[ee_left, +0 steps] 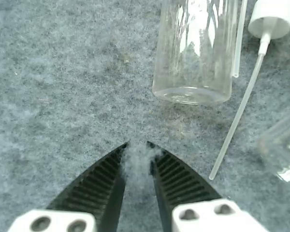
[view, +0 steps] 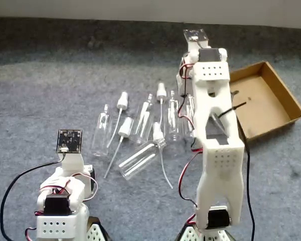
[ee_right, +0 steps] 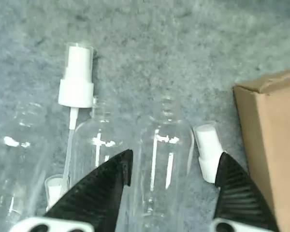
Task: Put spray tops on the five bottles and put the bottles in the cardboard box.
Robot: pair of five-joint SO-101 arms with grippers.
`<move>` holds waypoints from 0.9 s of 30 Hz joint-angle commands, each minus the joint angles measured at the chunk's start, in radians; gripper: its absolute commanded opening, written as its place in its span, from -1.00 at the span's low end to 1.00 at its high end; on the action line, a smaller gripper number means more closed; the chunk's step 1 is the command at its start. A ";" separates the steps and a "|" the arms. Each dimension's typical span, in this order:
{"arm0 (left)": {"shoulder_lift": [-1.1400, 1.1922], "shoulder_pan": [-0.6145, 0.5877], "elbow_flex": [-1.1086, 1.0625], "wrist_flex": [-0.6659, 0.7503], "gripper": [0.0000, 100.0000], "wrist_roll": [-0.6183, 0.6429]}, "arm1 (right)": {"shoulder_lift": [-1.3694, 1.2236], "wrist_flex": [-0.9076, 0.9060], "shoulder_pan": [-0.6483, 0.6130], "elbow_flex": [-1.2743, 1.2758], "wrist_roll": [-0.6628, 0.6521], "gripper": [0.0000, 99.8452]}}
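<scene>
L end effector [ee_left: 137, 153] hangs low over the counter [ee_left: 53, 72], fingers only a narrow slit apart, nothing btwn them. Just ahead of its tips lies a clear bottle [ee_left: 193, 53] on its side, base toward the camera. Beside it is a white spray top [ee_left: 270, 19] w/ its thin tube [ee_left: 237, 121] running across the grey cover. The tube's end stops near a 2nd bottle [ee_left: 280, 150] at the view's edge.

R end effector [ee_right: 174, 166] is spread wide and holds nothing. It sits over the box-side end of the bottle row. From its wrist, 1 capless bottle [ee_right: 162, 154] lies btwn the 2 fingers; can't tell if they touch it. A neighbour bottle [ee_right: 99, 145], also capless, lies right alongside. Next to that is a long-nozzle top [ee_right: 76, 77], its tube running down btwn bottles. A loose top [ee_right: 208, 150] lies btwn the capless bottle and the box [ee_right: 270, 145] wall.

From the high view, 5 bottles lie flat in a loose cluster mid-counter, all outside the box. 4 lie approx. side by side, necks toward the far edge. The 5th bottle [view: 138, 159] lies slanted, nearer the arm bases. The box sits open side up beside the R arm [view: 218, 130], which stretches out past the cluster. The L arm [view: 65, 201] is folded at the near edge.
</scene>
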State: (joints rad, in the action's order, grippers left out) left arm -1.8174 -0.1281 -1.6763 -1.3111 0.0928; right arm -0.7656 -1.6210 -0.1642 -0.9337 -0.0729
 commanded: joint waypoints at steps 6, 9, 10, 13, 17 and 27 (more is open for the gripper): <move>-0.004 0.015 -0.018 -0.008 -0.99 -0.006 | -0.223 -0.073 -0.030 -0.420 0.074 -0.50; -0.004 0.015 -0.018 -0.008 -0.99 -0.006 | -0.246 -0.120 -0.028 -0.421 0.072 -0.50; -0.004 0.015 -0.018 -0.008 -0.99 -0.006 | -0.249 -0.130 -0.027 -0.421 0.072 -0.50; -0.004 0.015 -0.018 -0.008 -0.99 -0.006 | -0.251 -0.140 -0.027 -0.421 0.072 -0.50; -0.004 0.015 -0.018 -0.008 -0.99 -0.006 | -0.251 -0.147 -0.027 -0.420 0.072 -0.50; -0.004 0.015 -0.018 -0.008 -0.99 -0.006 | -0.243 -0.147 -0.024 -0.312 0.072 -0.50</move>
State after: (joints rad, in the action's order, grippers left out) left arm -1.8174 -0.1281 -1.6763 -1.3111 0.0928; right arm -1.0418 -1.7453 -0.1826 -1.2605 -0.0115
